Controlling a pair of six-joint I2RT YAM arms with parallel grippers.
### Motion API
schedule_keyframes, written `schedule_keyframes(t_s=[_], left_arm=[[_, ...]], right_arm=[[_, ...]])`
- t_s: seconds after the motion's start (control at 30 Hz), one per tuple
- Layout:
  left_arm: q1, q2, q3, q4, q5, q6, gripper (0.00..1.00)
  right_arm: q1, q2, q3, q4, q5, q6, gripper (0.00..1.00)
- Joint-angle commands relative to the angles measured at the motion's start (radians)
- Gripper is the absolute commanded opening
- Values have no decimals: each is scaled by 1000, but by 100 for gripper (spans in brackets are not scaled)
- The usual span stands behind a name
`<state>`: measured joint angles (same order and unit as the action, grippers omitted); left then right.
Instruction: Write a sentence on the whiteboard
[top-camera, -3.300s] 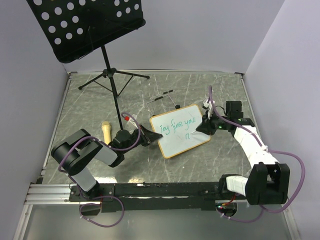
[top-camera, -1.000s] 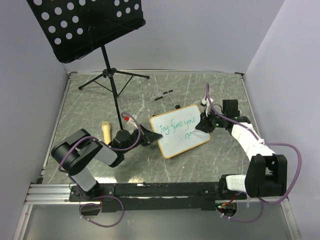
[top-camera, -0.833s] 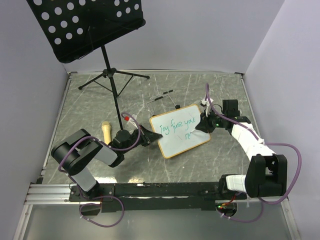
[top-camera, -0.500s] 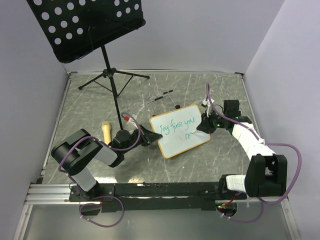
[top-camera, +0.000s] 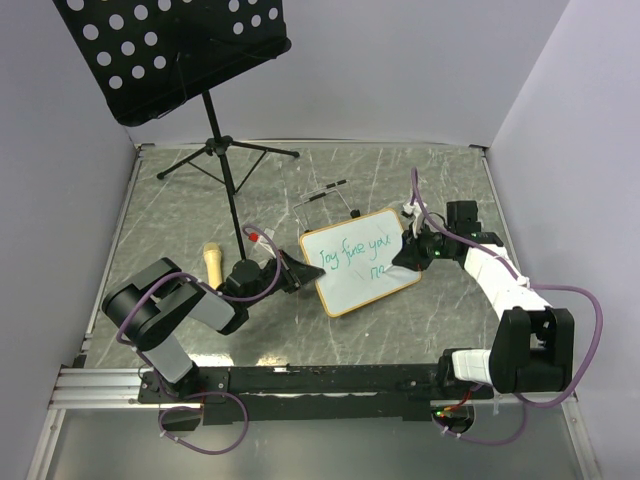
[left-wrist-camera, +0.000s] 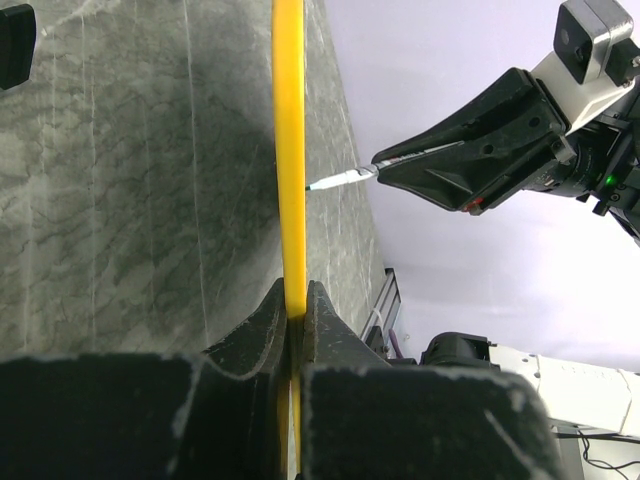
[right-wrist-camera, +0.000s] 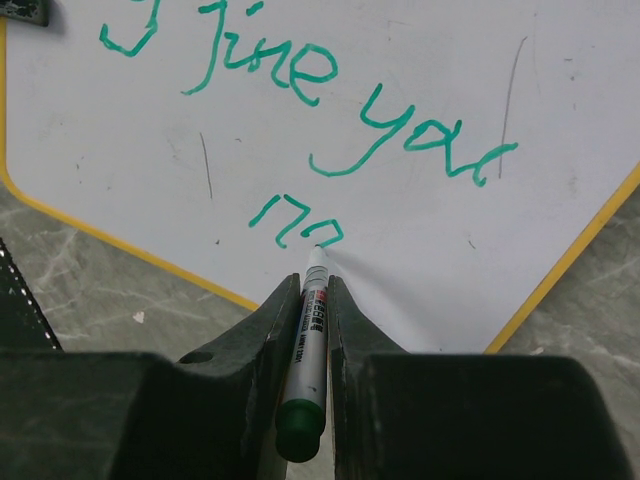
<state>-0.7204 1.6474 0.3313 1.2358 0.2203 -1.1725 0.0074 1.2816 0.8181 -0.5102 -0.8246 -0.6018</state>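
The whiteboard (top-camera: 360, 262) lies tilted on the table, wood-framed, with green writing on two lines. In the right wrist view the board (right-wrist-camera: 420, 70) fills most of the frame. My right gripper (top-camera: 404, 255) (right-wrist-camera: 314, 290) is shut on a green marker (right-wrist-camera: 310, 350) whose tip touches the board beside the second line's strokes. My left gripper (top-camera: 300, 281) (left-wrist-camera: 297, 300) is shut on the board's left edge, seen as a yellow strip (left-wrist-camera: 289, 150). The marker tip and the right gripper also show in the left wrist view (left-wrist-camera: 480, 145).
A black perforated music stand (top-camera: 190, 60) on a tripod stands at the back left. A wire stand (top-camera: 322, 200) lies behind the board. A tan cylinder (top-camera: 212, 262) lies near the left arm. Grey walls enclose the table.
The right gripper has hardly moved along the second line, and a further green stroke shows there. The left arm and the board have not moved.
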Motion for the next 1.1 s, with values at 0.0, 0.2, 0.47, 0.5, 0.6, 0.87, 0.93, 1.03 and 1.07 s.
schedule_keyframes(t_s=[0.0,0.2,0.47,0.5,0.6,0.87,0.93,1.03,1.07], left_arm=[[-4,-11,18,330,16,8,1],[-5,-8,18,338,19,5,1],[-5,-6,17,341,22,4,1],[-4,-5,17,341,21,4,1],[-4,-5,18,343,22,4,1],[-4,-3,17,341,25,4,1],[-5,-3,18,340,25,4,1],[-4,-8,20,335,24,5,1],[-4,-8,18,335,25,5,1]], right_arm=[[-3,21,32,-39,-45,-36,0],[-3,25,36,-28,-57,-18,0],[13,2,23,53,-16,43,0],[14,4,23,56,-16,46,0],[14,5,24,68,-15,57,0],[5,-40,23,85,-51,82,0],[-3,-57,10,107,-41,88,0],[-37,-73,-3,122,-24,97,0],[-44,-68,-5,122,-15,97,0]])
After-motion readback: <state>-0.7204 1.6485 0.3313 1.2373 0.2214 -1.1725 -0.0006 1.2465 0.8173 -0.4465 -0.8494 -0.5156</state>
